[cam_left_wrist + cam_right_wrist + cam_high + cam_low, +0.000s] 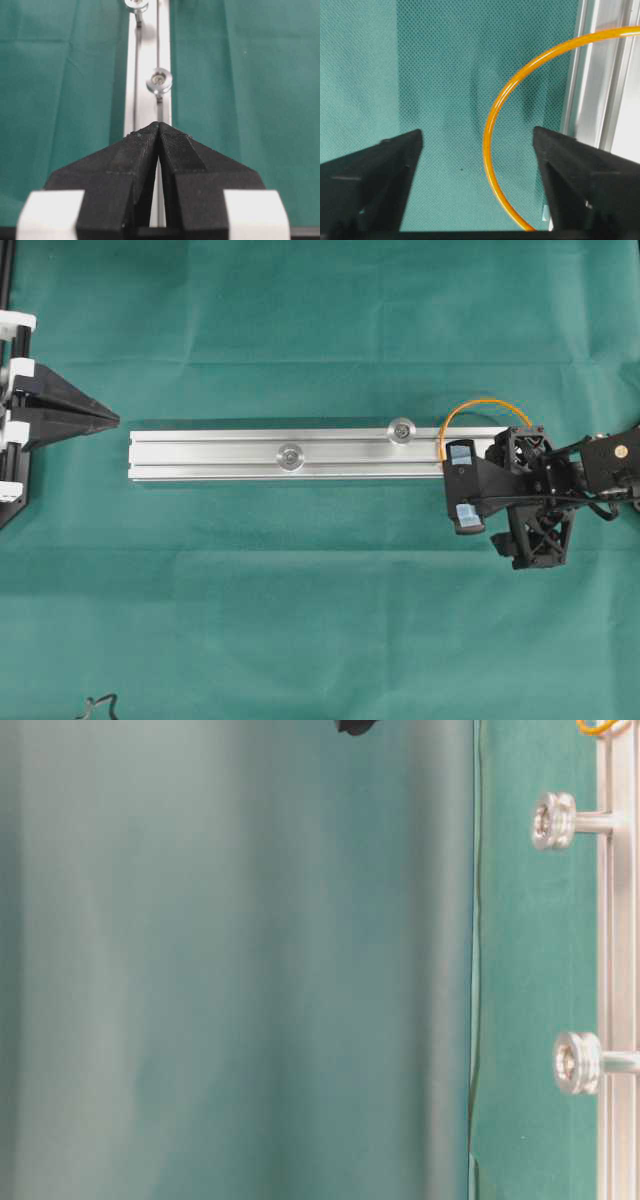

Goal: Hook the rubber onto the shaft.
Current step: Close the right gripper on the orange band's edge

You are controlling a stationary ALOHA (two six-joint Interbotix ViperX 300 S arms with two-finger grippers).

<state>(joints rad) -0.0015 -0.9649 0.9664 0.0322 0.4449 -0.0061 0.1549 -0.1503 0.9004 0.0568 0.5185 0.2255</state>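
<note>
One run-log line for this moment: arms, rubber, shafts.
left gripper: shut, parked off rail end | right gripper: fingers open astride rubber, not gripped | rubber: lying at rail end | shafts: bare

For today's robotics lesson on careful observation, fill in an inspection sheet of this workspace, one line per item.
Surface: green cloth, wrinkled.
Job's things: orange rubber at the rail's right end, on no shaft; two shafts on grey rail.
Clutter: nothing seen.
Grippers: right gripper open, jaws astride the rubber's arc; left gripper shut, empty, at the rail's left end.
Cables: black cable at bottom edge.
Surroundings: nothing seen.
</note>
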